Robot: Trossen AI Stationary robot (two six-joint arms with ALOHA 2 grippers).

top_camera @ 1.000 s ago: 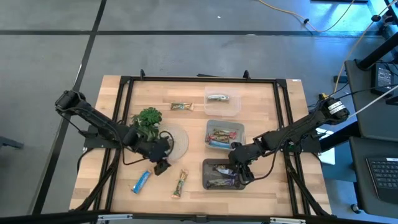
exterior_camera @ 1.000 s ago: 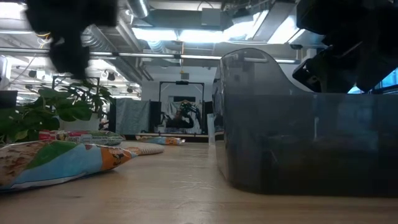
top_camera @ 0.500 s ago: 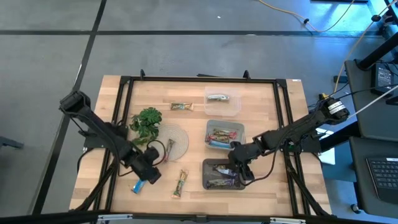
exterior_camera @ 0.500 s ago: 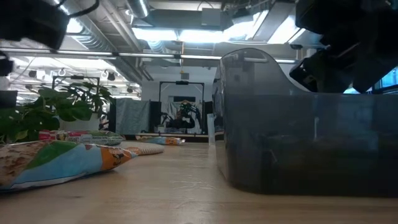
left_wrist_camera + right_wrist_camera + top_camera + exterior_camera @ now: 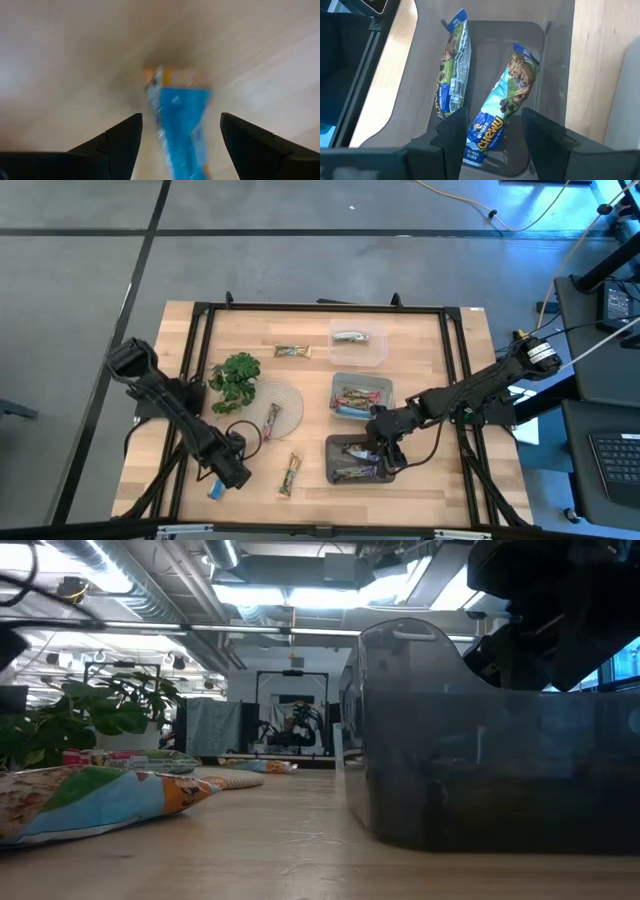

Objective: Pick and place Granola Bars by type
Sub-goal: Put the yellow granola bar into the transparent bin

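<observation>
Blue granola bar [image 5: 180,127] lies between the left pincer [image 5: 180,137] fingers — spread apart, not touching

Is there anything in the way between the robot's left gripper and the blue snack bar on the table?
Nothing visible. The left gripper is open right above the shiny blue wrapped granola bar, a finger on each side and only bare wooden table around it. The right gripper is over the grey plastic bin.

High view: looked straight down on the whole table [image 5: 320,320]. Low view: level, table height, close behind a bin [image 5: 490,770]. Wrist views: near, each past its own fingers; right shared that bin [image 5: 485,75].
</observation>
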